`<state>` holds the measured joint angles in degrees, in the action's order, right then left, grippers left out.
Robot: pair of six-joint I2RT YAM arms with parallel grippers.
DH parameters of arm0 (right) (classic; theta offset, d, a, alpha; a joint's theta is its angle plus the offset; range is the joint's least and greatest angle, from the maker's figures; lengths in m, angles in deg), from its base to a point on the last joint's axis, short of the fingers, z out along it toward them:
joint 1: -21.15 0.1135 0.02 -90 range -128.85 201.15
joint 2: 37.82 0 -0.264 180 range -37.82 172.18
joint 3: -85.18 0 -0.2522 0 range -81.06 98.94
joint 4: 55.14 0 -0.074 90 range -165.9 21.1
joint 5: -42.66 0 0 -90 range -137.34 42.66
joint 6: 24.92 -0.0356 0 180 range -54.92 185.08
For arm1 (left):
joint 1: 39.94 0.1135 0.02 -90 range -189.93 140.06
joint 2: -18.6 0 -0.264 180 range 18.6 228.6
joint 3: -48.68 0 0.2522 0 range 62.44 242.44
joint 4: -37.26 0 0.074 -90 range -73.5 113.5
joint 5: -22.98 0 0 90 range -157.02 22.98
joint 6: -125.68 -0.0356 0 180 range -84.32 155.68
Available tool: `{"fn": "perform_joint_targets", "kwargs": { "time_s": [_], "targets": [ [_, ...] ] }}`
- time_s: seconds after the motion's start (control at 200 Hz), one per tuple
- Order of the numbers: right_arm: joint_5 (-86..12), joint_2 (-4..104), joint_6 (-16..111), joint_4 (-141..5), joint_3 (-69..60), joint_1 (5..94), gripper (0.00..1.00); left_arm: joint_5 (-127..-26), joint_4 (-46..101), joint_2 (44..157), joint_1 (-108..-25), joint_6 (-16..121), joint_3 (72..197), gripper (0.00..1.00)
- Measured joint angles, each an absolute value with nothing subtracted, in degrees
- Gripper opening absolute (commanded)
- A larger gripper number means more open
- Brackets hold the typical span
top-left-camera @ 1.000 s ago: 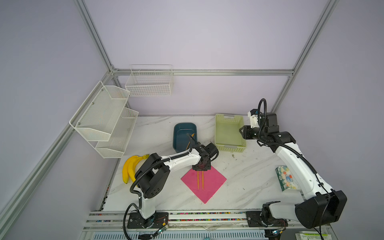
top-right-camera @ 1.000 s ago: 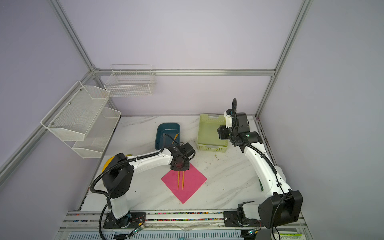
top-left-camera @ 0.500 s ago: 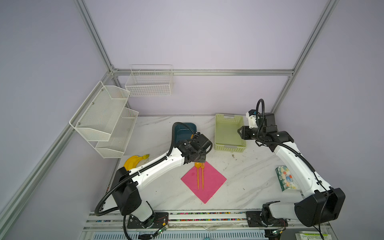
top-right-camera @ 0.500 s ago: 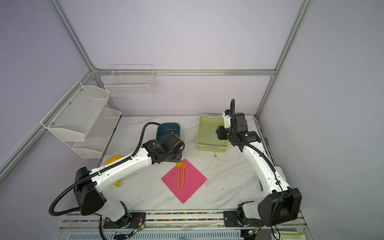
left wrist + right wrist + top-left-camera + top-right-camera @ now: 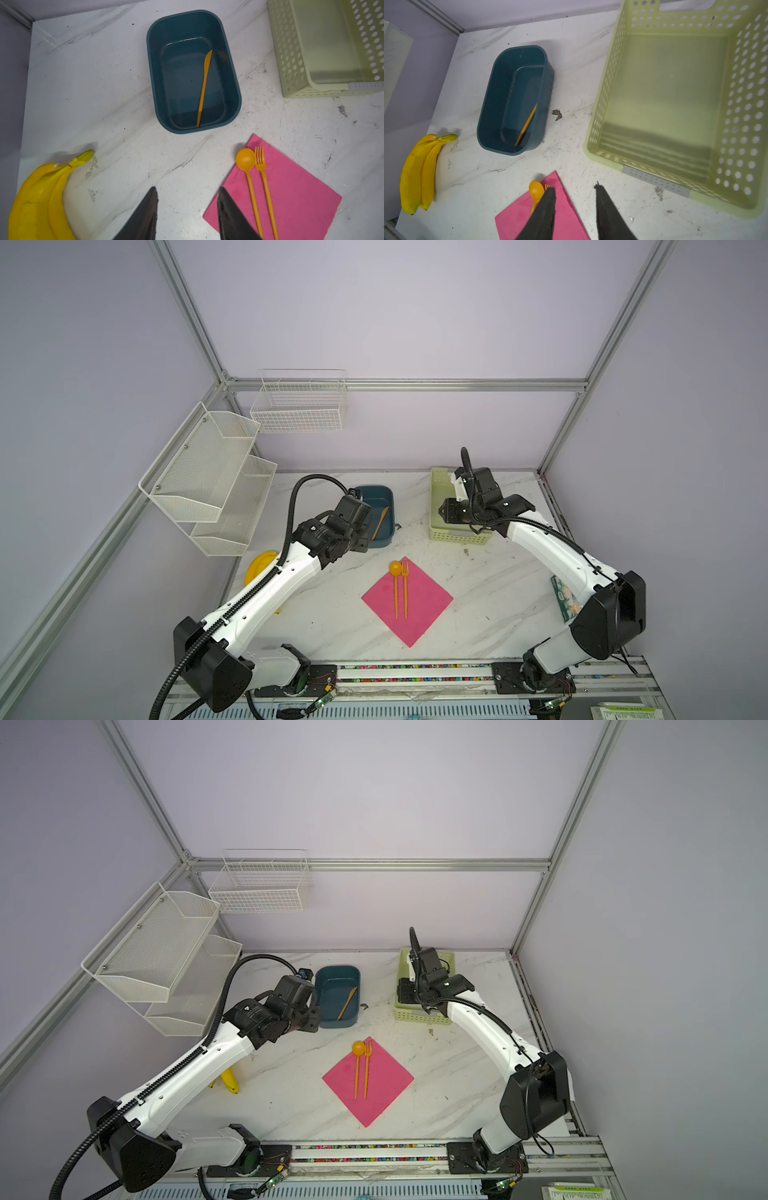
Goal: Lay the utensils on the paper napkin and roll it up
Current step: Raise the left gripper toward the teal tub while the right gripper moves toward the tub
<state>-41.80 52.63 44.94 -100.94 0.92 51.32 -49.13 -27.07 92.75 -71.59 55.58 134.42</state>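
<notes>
The pink paper napkin (image 5: 419, 605) (image 5: 380, 1085) lies flat as a diamond on the marble table. Two of the utensils lie on it side by side: the orange spoon (image 5: 395, 568) (image 5: 245, 159) and the fork (image 5: 405, 589) (image 5: 264, 180). The spoon's bowl sticks out over the napkin's far corner. The orange knife (image 5: 204, 87) (image 5: 347, 1003) lies inside the blue tub (image 5: 151, 62) (image 5: 388, 497). My left gripper (image 5: 187, 190) hovers open and empty between the tub and the napkin. My right gripper (image 5: 574, 187) hangs open and empty high above the napkin's far corner, by the green basket.
A pale green perforated basket (image 5: 440, 531) (image 5: 612, 62) stands at the back right. A yellow banana (image 5: 259, 568) (image 5: 41, 197) lies at the left edge. A patterned tissue packet (image 5: 565, 601) sits at the right edge. White mesh shelves (image 5: 208, 477) hang on the left wall.
My left gripper has lifted off the napkin's far corner and drawn back left beside the blue tub, its jaws wider. The spoon and fork stay on the napkin. The right arm moved left and a little lower.
</notes>
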Motion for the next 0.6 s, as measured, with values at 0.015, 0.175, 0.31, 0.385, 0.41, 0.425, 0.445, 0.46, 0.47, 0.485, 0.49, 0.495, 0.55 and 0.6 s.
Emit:
{"fn": "perform_joint_targets", "kwargs": {
  "time_s": [0.015, 0.175, 0.31, 0.385, 0.41, 0.425, 0.445, 0.46, 0.47, 0.485, 0.49, 0.495, 0.55, 0.6],
  "targets": [
    [-42.06, 53.24, 44.46, -100.91, 1.44, 51.98, 0.34, -49.32, -26.85, 92.59, -71.07, 55.15, 134.14, 0.46],
    [-46.85, 60.70, 39.15, -101.55, 8.72, 58.31, 0.31, -51.97, -24.46, 90.93, -66.41, 50.86, 131.36, 0.46],
    [-51.03, 68.63, 35.30, -103.69, 17.55, 62.62, 0.31, -54.09, -20.64, 89.25, -63.84, 48.26, 127.95, 0.46],
    [-52.88, 72.46, 33.16, -105.26, 21.77, 64.39, 0.31, -56.12, -19.22, 88.62, -62.11, 47.91, 125.92, 0.46],
    [-53.41, 73.62, 32.46, -105.79, 23.13, 64.87, 0.31, -56.78, -19.02, 88.62, -61.41, 47.93, 125.64, 0.46],
    [-53.85, 74.23, 32.13, -106.09, 23.96, 65.18, 0.31, -57.06, -18.89, 88.62, -61.04, 47.93, 125.53, 0.46],
    [-54.15, 75.19, 31.56, -106.29, 24.98, 65.55, 0.31, -57.41, -18.80, 88.66, -60.51, 47.93, 125.48, 0.46],
    [-54.41, 75.80, 31.17, -106.51, 25.73, 65.77, 0.31, -57.67, -18.65, 88.66, -60.08, 47.93, 125.46, 0.46],
    [-54.61, 76.24, 30.88, -106.66, 26.27, 65.94, 0.31, -57.89, -18.50, 88.66, -59.75, 47.95, 125.44, 0.46],
    [-54.85, 76.89, 30.53, -106.97, 27.02, 66.16, 0.31, -57.96, -18.28, 88.64, -59.33, 47.95, 125.44, 0.46],
    [-54.94, 77.02, 30.43, -107.03, 27.21, 66.23, 0.31, -58.00, -18.24, 88.64, -59.27, 47.95, 125.44, 0.46],
    [-55.14, 77.29, 30.25, -107.21, 27.58, 66.31, 0.31, -58.05, -18.17, 88.64, -59.18, 47.95, 125.44, 0.46],
    [-55.73, 79.60, 28.72, -107.97, 30.29, 66.95, 0.32, -58.42, -17.25, 88.48, -57.89, 47.98, 125.42, 0.46],
    [-56.38, 81.88, 27.41, -108.76, 33.09, 67.39, 0.32, -58.59, -16.51, 88.16, -56.99, 47.98, 125.27, 0.46]
  ]
}}
